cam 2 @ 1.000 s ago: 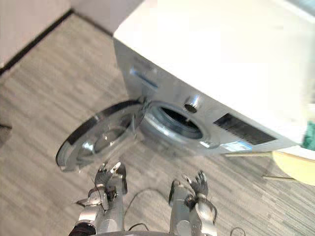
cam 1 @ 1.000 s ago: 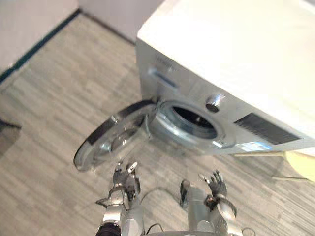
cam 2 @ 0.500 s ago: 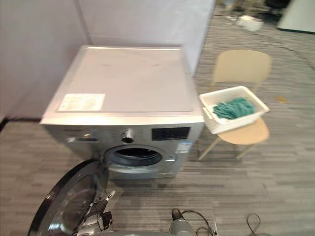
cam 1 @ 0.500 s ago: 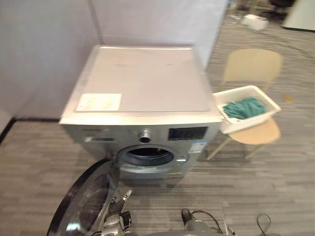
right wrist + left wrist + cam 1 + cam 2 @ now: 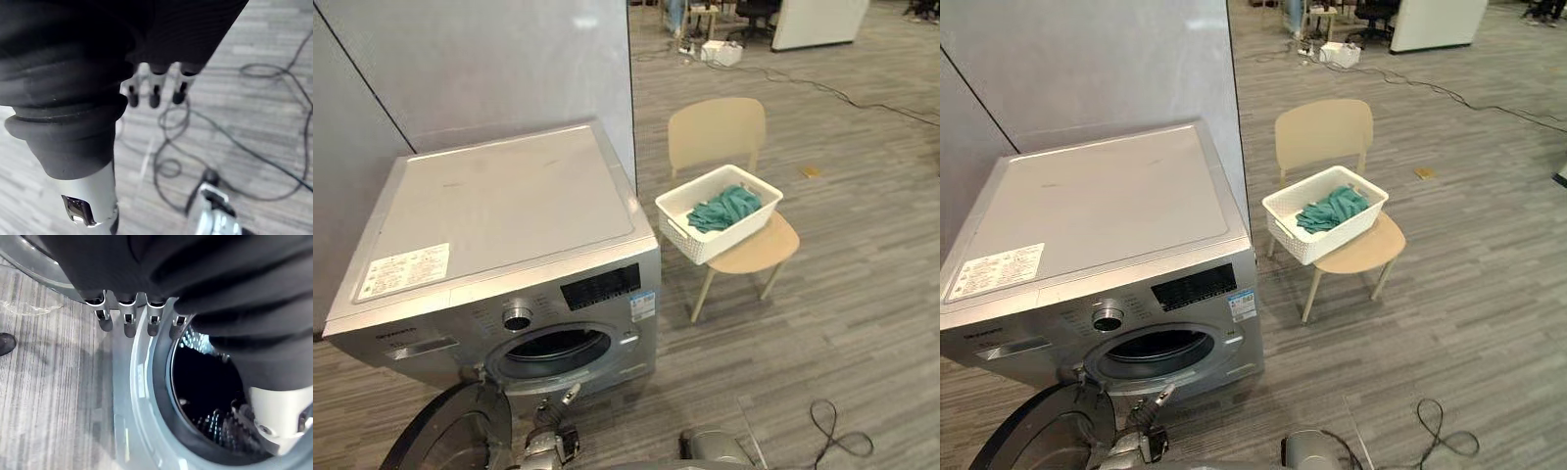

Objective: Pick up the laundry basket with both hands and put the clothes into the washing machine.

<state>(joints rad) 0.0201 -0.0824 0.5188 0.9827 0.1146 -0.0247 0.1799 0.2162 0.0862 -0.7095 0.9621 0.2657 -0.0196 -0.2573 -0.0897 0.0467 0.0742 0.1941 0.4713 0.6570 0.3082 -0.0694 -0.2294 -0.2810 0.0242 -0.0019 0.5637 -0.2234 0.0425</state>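
- The laundry basket [image 5: 744,230] sits on the seat of a chair [image 5: 717,132], just right of the washing machine [image 5: 499,201] and well apart from both hands. The clothes [image 5: 724,207] lie heaped inside it, below the rim.
- Handling, in our judgement: the basket looks like stiff white plastic with slotted walls. With so small a load it should be light, though the walls may flex a little. The clothes are soft and could slide if the basket tips.
- Hold, in our judgement: we recommend one hand on the rim at each short end, keeping the basket level. We cannot tell whether the ends have cut-out handles.
- The left hand [image 5: 126,316] hangs low and near, by the machine's front. Its fingers are loose and spread, holding nothing.
- The right hand [image 5: 154,90] hangs over the floor [image 5: 862,294], fingers relaxed, holding nothing.
- The door [image 5: 450,441] stands swung open to the near left, and the drum opening [image 5: 548,347] is exposed.
- Against a second ago: the view then looked steeply down on the machine's front and both hands. It has since lifted and swung right, taking in the chair and basket. We put this down to the camera moving, not the things. The door remains open.
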